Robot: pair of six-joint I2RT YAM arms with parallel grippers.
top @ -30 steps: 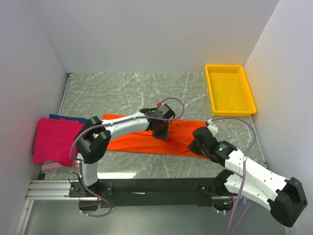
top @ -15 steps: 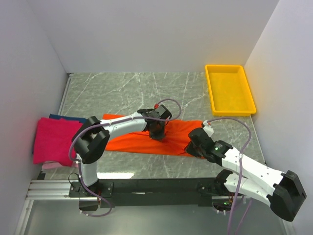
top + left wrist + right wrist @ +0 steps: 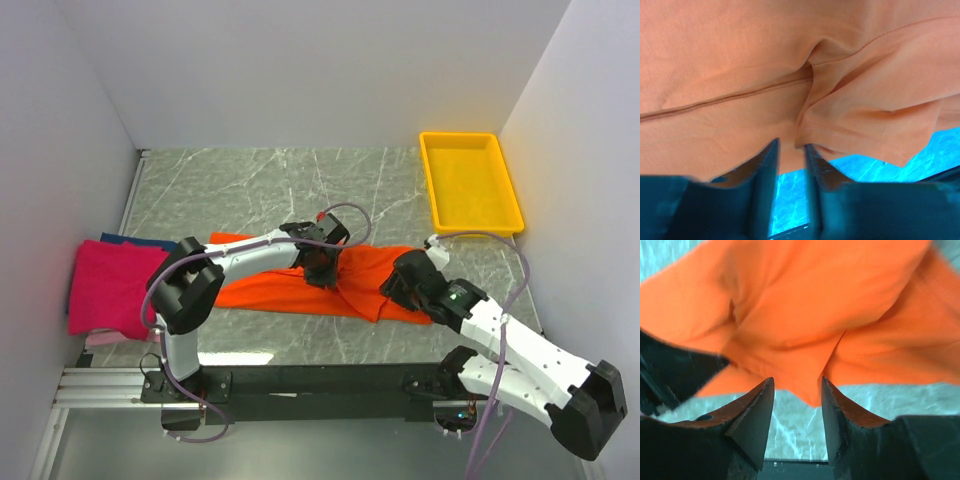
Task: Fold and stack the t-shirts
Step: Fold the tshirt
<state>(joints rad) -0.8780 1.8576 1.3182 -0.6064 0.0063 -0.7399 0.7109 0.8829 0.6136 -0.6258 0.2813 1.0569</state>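
The orange t-shirt [image 3: 270,285] lies stretched across the middle of the table, its right end bunched into folds. My left gripper [image 3: 320,270] hovers over the shirt's middle. In the left wrist view its jaws [image 3: 791,145] stand a little apart, a folded hem of orange cloth [image 3: 740,50] right at the fingertips. My right gripper [image 3: 397,290] is at the shirt's right end, open, and a corner of the orange cloth [image 3: 805,300] lies loose below the fingertips [image 3: 797,382]. A folded magenta t-shirt [image 3: 110,285] tops a stack at the left, with dark blue [image 3: 125,240] and pale [image 3: 100,340] cloth beneath.
A yellow plastic tray [image 3: 470,182] stands at the back right near the right wall. White walls enclose the marble table [image 3: 260,180] on three sides. The arms' mounting rail [image 3: 300,380] runs along the near edge.
Both grippers were shut and now stand open, letting go of the orange shirt. The right gripper has risen slightly, leaving the shirt's right end bunched.
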